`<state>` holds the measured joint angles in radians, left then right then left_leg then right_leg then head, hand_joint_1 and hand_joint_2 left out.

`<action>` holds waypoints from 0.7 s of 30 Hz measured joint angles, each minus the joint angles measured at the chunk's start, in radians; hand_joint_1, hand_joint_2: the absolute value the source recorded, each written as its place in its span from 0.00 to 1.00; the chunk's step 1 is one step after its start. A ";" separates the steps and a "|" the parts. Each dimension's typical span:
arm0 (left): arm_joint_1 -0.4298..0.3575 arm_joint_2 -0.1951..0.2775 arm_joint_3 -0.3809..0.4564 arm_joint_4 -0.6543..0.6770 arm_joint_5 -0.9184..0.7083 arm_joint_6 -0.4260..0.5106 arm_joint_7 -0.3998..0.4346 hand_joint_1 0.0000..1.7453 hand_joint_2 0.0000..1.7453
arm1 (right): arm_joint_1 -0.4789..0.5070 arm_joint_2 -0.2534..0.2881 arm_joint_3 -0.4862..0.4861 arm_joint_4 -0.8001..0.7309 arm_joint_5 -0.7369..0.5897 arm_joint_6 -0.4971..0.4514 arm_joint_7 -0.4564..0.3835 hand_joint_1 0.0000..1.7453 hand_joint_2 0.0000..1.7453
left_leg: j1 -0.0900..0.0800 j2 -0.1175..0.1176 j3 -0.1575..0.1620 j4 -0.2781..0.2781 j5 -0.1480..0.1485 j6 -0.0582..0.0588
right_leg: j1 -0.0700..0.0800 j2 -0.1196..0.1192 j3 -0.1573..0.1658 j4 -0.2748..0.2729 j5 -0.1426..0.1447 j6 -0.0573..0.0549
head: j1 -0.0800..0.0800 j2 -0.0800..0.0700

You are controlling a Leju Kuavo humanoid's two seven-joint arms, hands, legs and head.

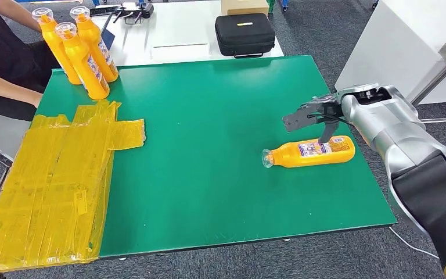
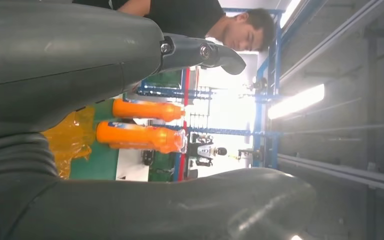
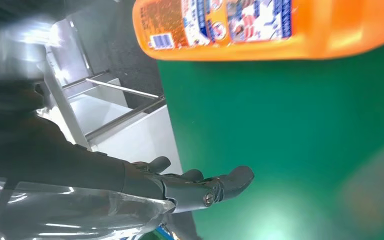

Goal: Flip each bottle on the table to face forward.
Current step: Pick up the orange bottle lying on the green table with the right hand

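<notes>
One orange bottle lies on its side on the green mat, label up and cap pointing left. My right hand hovers just behind it with fingers spread and nothing held; one dark finger reaches down to the bottle's far side. In the right wrist view the bottle lies apart from the extended fingers. Three orange bottles stand upright at the mat's far left corner. The left wrist view looks past my left hand, fingers apart and empty, towards two of these bottles.
A crumpled sheet of yellow tape covers the mat's left side. A person sits at the far left. A black case lies on the white table behind. A white cabinet stands to the right.
</notes>
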<state>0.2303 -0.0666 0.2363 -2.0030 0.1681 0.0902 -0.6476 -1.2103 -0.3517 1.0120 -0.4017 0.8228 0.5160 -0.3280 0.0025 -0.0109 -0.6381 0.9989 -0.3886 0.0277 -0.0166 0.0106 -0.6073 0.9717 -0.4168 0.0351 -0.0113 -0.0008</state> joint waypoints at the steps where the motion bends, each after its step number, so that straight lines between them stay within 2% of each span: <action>1: -0.003 -0.001 0.005 -0.001 0.002 0.001 0.002 0.00 0.00 | 0.000 0.007 0.013 0.007 -0.005 0.002 0.006 0.00 1.00 | 0.000 0.000 0.000 0.000 0.000 0.000 | 0.000 0.000 0.000 0.000 0.000 0.000 | 0.000 0.000; 8: -0.004 -0.002 0.027 -0.004 0.010 0.003 0.003 0.00 0.00 | 0.004 0.023 0.079 0.048 -0.018 0.002 0.017 0.00 1.00 | 0.000 0.000 0.000 0.000 0.000 0.000 | 0.000 0.000 0.000 0.000 0.000 0.000 | 0.000 0.000; 13: -0.001 -0.002 0.027 -0.004 0.010 0.014 0.003 0.00 0.00 | 0.027 0.015 0.117 0.074 -0.024 -0.052 0.070 0.00 1.00 | 0.000 -0.001 0.000 0.000 0.000 0.000 | 0.000 0.000 0.000 0.000 0.000 0.000 | 0.000 0.000; 17: 0.011 -0.001 0.016 -0.005 0.008 0.019 0.003 0.00 0.00 | 0.066 -0.022 0.131 0.098 -0.049 -0.098 0.118 0.00 1.00 | 0.000 -0.004 0.000 0.000 0.000 0.000 | 0.000 -0.003 0.000 -0.001 0.000 0.000 | 0.000 0.000; 21: 0.011 0.001 -0.002 -0.005 0.007 0.018 0.003 0.00 0.00 | 0.110 -0.073 0.132 0.114 -0.067 -0.118 0.123 0.00 1.00 | 0.000 -0.006 -0.001 0.000 0.000 0.000 | 0.000 -0.004 0.001 -0.001 0.000 0.000 | 0.000 0.000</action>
<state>0.2410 -0.0656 0.2348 -2.0079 0.1754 0.1086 -0.6441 -1.1002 -0.4246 1.1437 -0.2874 0.7561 0.3980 -0.2048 0.0022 -0.0165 -0.6387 0.9993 -0.3888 0.0279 -0.0170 0.0063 -0.6066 0.9712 -0.4170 0.0353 -0.0113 -0.0008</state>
